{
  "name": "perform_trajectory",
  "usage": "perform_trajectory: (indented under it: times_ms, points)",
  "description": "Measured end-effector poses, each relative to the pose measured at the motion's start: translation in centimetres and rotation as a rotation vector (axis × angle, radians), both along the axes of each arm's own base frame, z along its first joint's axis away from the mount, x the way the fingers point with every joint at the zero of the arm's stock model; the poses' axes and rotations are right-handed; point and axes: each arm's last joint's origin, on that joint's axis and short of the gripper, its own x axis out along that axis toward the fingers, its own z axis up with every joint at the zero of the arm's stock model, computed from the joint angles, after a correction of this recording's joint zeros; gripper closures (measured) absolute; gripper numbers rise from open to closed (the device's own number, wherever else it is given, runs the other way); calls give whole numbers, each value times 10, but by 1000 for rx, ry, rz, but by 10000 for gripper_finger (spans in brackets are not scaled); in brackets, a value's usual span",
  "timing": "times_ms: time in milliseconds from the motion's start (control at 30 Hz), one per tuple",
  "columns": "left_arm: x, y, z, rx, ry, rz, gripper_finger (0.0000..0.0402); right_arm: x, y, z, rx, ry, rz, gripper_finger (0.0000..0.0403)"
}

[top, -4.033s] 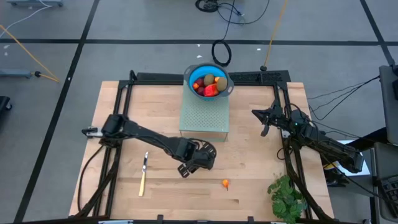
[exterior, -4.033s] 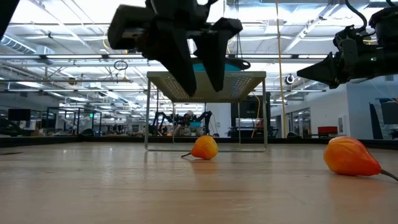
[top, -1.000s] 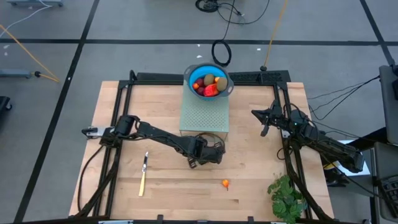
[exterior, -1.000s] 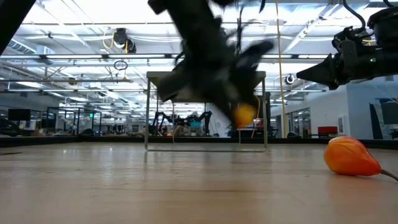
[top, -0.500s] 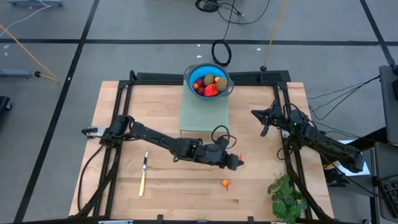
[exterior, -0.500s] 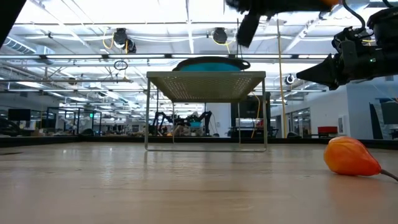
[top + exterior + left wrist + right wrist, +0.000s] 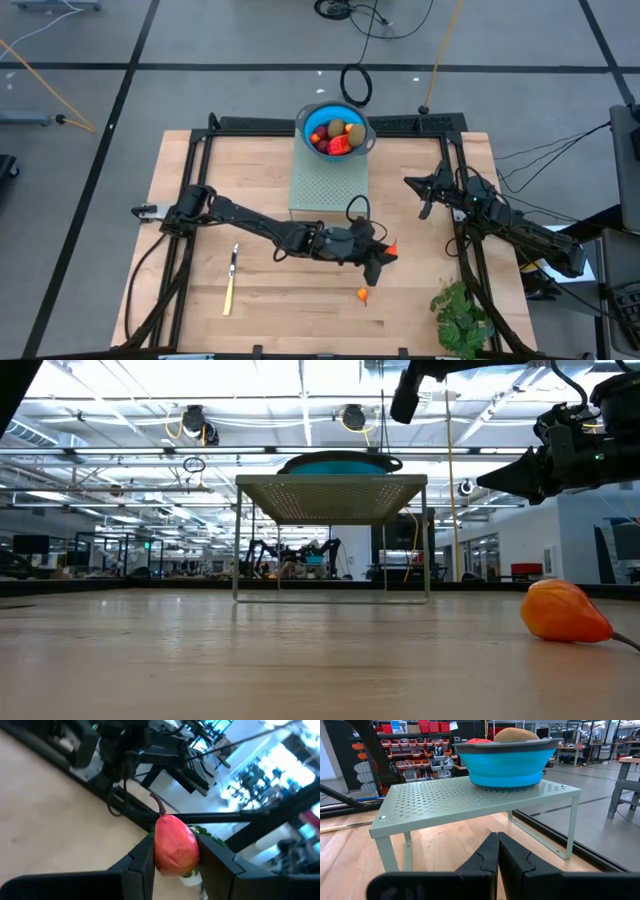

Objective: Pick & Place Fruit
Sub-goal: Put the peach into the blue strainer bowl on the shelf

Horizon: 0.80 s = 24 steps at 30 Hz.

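My left gripper (image 7: 388, 251) hangs above the table to the right of the green perforated stand (image 7: 328, 185), shut on a small orange-red fruit (image 7: 175, 842) with a thin stem. A second small orange fruit (image 7: 362, 295) lies on the table nearer the front edge, and it also shows in the low view (image 7: 565, 610). The blue bowl (image 7: 336, 130) on the stand's far end holds several fruit pieces. My right gripper (image 7: 421, 192) waits shut at the table's right side. My left gripper pinches the fruit's rounded body (image 7: 160, 851) between its two fingers (image 7: 142, 862), one on each opposite side. The fingers lie about level and point toward the table's right edge. The fruit is lifted clear of the table, its stem (image 7: 159, 804) pointing away past the fingertips.
A yellow-handled knife (image 7: 230, 280) lies at the front left. A leafy green plant (image 7: 460, 315) stands at the front right corner. The black frame (image 7: 455, 215) runs along the table's edges. Bare wood lies between the stand and the front edge.
My left gripper has risen from just above the table and moved toward the table's right edge, carrying the orange-red fruit. The wrist has rolled and tipped from pointing down to about level. The fruit stays between the fingers.
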Motion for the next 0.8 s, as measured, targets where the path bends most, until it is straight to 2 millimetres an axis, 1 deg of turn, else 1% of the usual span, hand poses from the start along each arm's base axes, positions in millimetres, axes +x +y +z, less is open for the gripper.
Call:
perform_trajectory:
  times_ms: [100,367,533,667,800]
  points:
    - [0,0,1,135,-14,-20,282,0,0,0,0,0,0,403]
    - [1,2,8,511,-75,-4,282,0,0,0,0,0,0,403]
    - [2,4,13,722,-89,42,282,0,0,0,0,0,0,403]
    - [2,5,17,863,-113,54,282,0,0,0,0,0,0,403]
    - [2,5,23,944,-162,71,282,0,0,0,0,1,0,403]
